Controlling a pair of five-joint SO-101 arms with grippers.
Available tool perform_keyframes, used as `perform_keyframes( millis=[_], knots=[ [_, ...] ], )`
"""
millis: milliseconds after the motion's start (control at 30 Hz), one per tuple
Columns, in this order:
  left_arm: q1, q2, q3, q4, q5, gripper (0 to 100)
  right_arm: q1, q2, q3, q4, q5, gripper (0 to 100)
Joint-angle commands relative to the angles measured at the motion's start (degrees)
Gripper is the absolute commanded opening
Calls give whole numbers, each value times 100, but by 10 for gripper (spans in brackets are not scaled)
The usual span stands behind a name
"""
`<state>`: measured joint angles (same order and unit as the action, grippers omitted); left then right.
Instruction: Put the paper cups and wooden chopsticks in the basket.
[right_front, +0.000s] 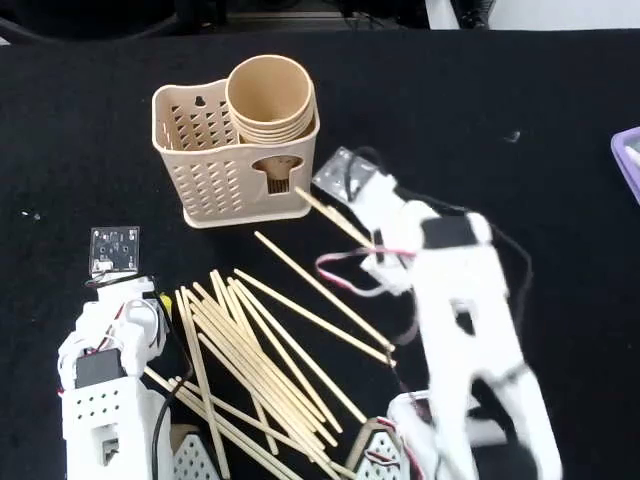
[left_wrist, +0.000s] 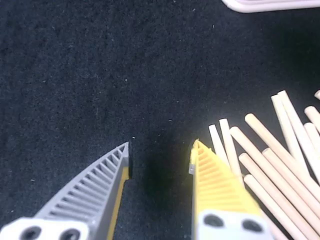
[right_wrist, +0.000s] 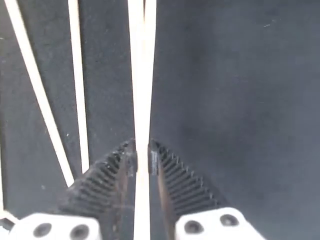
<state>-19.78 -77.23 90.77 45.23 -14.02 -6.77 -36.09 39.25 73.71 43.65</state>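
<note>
On a black bench (right_front: 520, 80), at the near left, the left tool (left_wrist: 160, 147) is released: its grey and yellow jaws stand apart over bare cloth, gripping nothing, with the blunt ends of the nearest sticks just beside the yellow jaw. Farther back and a little to the right stands the basket (right_front: 215, 175), beige plastic with perforated walls, upright. A nested stack of tan paper cups (right_front: 270, 95) sits upright in its right-hand compartment, rims above the basket's edge. In front of the basket, between the two arms, the loose chopsticks (right_front: 255, 360) lie flat in a fanned heap, pale and thin, many of them overlapping; two longer ones lie apart toward the right arm. To the right, the right tool (right_wrist: 142, 150) is clenched on a pair of chopsticks (right_wrist: 142, 75) held side by side, their far ends near the basket's front right corner. A purple container (right_front: 628, 160) shows at the far right edge.
</note>
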Motion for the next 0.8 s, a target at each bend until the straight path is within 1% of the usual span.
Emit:
perform_keyframes(
  millis=[0, 67, 133, 200, 267, 333, 400, 500, 600, 667, 767],
  knots=[
    [-22, -53, -119, -114, 35, 202, -44, -1411, -602, 686, 62, 10],
    [-22, -53, -119, -114, 35, 202, -229, -2035, -919, 1020, -35, 10],
    [-22, -53, -119, -123, 35, 202, -598, -2589, -1200, 1020, -466, 10],
    [-22, -53, -119, -123, 35, 202, -1099, -2976, -1402, 765, -923, 10],
    [-22, -53, -119, -123, 35, 202, -1688, -3178, -1481, 220, -1415, 10],
    [-22, -53, -119, -123, 35, 202, -2233, -3187, -1455, -615, -1916, 10],
    [-22, -53, -110, -123, 35, 202, -2716, -3037, -1262, -1767, -2391, 10],
    [-22, -53, -101, -123, 35, 202, -3147, -2545, -954, -3578, -2813, 10],
    [-22, -53, -92, -123, 35, 202, -3393, -1780, -901, -5046, -2884, 11],
    [-22, -53, -92, -123, 35, 202, -3446, -1235, -1007, -5846, -2884, 11],
    [-22, -53, -92, -123, 35, 202, -3437, -418, -1376, -6602, -2884, 11]
  ],
)
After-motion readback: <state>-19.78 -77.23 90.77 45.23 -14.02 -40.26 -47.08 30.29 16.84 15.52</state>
